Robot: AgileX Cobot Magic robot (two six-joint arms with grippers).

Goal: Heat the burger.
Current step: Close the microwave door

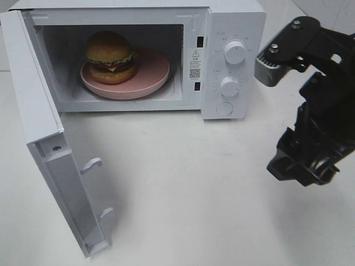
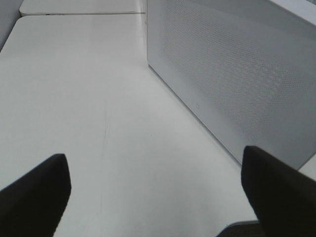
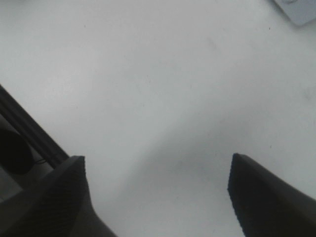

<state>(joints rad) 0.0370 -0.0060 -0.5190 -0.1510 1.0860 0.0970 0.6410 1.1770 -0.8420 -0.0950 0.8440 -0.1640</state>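
Observation:
The burger [image 1: 109,55], with a golden-brown bun, sits on a pink plate [image 1: 152,75] inside the white microwave [image 1: 233,19]. The microwave door [image 1: 39,111] hangs wide open to the left. My right gripper [image 3: 158,170] is open and empty above bare table, to the right of the microwave and in front of it; its arm [image 1: 316,111] shows at the right edge of the exterior high view. My left gripper [image 2: 155,165] is open and empty, low over the table beside the microwave's perforated outer wall [image 2: 237,74]. The left arm is out of the exterior high view.
Two round knobs [image 1: 234,51] [image 1: 229,86] and a round button [image 1: 224,108] are on the microwave's right-hand panel. The open door juts toward the front left of the white table [image 1: 183,194]. A corner of the microwave [image 3: 298,10] shows in the right wrist view.

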